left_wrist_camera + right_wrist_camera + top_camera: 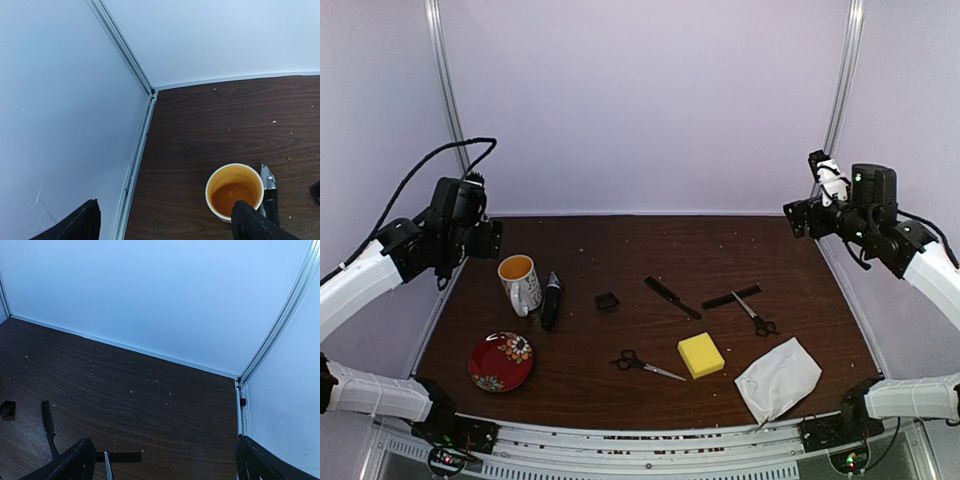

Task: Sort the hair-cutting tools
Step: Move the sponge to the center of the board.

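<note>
Top view: worktop (620, 240) carries trimmer (551, 300) just beside mug (520, 283) at left; square piece (607, 300), left comb (672, 297) and right comb (731, 297) mid-row; right scissors (754, 316) just beside right comb; left scissors (645, 365) near yellow sponge (701, 355), front. Left wrist: left gripper (165, 227) spread wide, holding nothing, mug and trimmer below. Right wrist: right gripper (165, 465) spread wide, holding nothing, both combs and square piece below.

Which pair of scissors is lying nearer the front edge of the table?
The scissors left of the sponge, blades pointing at it; the other pair lies farther back, by a comb.
</note>
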Motion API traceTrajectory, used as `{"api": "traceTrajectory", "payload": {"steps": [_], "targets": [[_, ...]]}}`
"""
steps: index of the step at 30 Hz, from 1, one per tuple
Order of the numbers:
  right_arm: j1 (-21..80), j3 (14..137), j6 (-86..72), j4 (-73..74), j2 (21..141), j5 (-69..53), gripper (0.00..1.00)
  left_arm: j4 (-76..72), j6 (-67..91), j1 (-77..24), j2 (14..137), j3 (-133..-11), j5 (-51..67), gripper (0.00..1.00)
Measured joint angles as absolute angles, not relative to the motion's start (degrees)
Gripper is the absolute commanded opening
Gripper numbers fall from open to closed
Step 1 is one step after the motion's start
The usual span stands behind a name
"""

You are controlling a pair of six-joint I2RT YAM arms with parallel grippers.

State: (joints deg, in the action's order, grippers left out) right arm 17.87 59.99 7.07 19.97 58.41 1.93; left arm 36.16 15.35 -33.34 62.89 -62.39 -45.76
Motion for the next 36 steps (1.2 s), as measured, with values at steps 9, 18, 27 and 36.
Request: {"api": "traceTrajectory", "payload": {"steps": [9, 18, 27, 36], "targets": [[13.08, 52.16, 12.01, 17.76, 58.39, -4.84, 0.9, 23.77, 8.95, -24.71, 54.85, -49.19, -35.24, 0.78], [19.49, 46.28, 28.67, 25.63, 55.94, -12.53, 0.78, 14.13, 3.05, -21.47, 52.6, -44.34, -21.26, 0.66], [41.32, 35.77, 44.84, 30.72, 56.51, -9.96, 0.83, 11.6, -1.8, -25.34, 59.33, -46.19, -10.26, 0.67], [57.21, 36.71, 53.15, 28.49, 69.43, -5.67, 0.85, 11.57, -5.37, -28.1, 62.72, -47.79, -6.94, 0.69]]}}
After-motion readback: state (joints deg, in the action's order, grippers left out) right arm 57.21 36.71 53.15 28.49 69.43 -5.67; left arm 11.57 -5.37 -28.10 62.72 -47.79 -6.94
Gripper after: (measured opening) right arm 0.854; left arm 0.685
